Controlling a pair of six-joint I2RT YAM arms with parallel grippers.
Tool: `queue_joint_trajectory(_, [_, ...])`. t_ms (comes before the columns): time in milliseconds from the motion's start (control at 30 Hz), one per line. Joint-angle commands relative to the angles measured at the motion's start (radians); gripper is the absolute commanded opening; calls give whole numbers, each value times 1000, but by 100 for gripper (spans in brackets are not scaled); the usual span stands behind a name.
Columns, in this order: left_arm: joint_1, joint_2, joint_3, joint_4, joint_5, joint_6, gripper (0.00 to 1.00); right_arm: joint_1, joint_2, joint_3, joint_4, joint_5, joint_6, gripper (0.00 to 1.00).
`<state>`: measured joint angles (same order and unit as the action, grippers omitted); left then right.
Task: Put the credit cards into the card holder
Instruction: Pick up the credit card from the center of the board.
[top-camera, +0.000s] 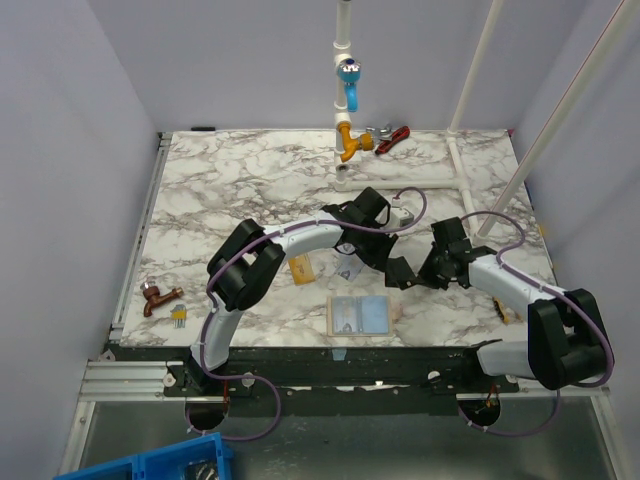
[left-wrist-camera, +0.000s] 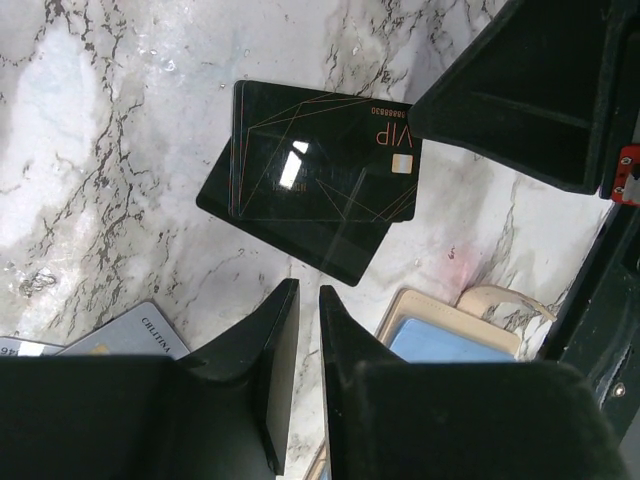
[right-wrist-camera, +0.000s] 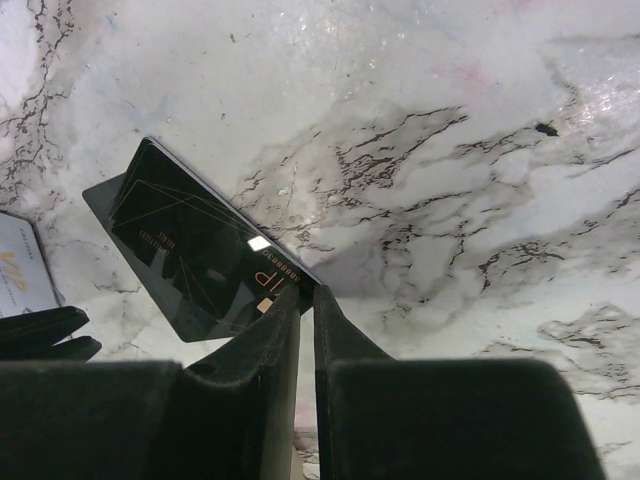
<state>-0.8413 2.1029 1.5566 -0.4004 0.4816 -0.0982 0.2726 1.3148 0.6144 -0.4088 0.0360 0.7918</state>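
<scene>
Your left hand (left-wrist-camera: 308, 290) sits slightly apart and empty near the black card (left-wrist-camera: 310, 150). Your right hand (right-wrist-camera: 307, 292), also slightly apart, is at that card's edge on the bench (right-wrist-camera: 450, 120).

The small beige-tan leather-like card holder (top-camera: 360, 316) is lying open and flat, light-blue inside facing up. It sits close to the near edge of the marble worktop (top-camera: 220, 190), roughly midway along, long side parallel to that edge. Just behind it, a bit to the left, is the thin gold-orange rectangular card (top-camera: 301, 268), flat on the marble. The pale blue-silver patterned card (left-wrist-camera: 125, 338) sits to the right of that one. The glossy black card (left-wrist-camera: 315, 160) (thin gold lines, "VIP" printed near one end) is face up further right, near the holder but not touching it.
</scene>
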Motion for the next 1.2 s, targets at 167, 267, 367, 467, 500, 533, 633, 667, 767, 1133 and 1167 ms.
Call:
queue_joint_trajectory(167, [4, -12, 4, 17, 30, -95, 22, -7, 34, -22, -2, -2, -7, 11])
queue_joint_trajectory(267, [4, 0, 7, 18, 41, -151, 28, -7, 38, -27, -2, -1, -8, 11])
queue_joint_trajectory(367, [5, 7, -2, 31, 31, -207, 31, -7, 42, -26, -2, -2, -8, 11])
queue_joint_trajectory(467, [6, 17, -4, 32, 18, -247, 35, -7, 51, -24, -4, -4, -8, 10])
queue_joint_trajectory(500, [6, 23, -2, 28, 11, -259, 37, -7, 55, -23, -5, -4, -7, 10])
queue_joint_trajectory(533, [8, 31, 1, 21, 10, -269, 40, -7, 59, -23, -5, -5, -6, 9])
queue_joint_trajectory(633, [11, 50, 17, 4, -3, -303, 58, -7, 63, -23, -7, -5, -5, 8])
queue_joint_trajectory(667, [13, 56, 14, 8, -6, -316, 60, -7, 63, -22, -8, -4, -4, 7])
queue_joint_trajectory(767, [17, 66, 0, 31, -14, -349, 63, -8, 62, -25, -11, -4, 0, 6])
queue_joint_trajectory(1133, [26, 102, -11, 130, 35, -415, 64, -7, 60, -23, -21, 1, 7, 3])
queue_joint_trajectory(1167, [27, 108, -5, 129, 37, -416, 64, -7, 62, -22, -21, 0, 7, 3])
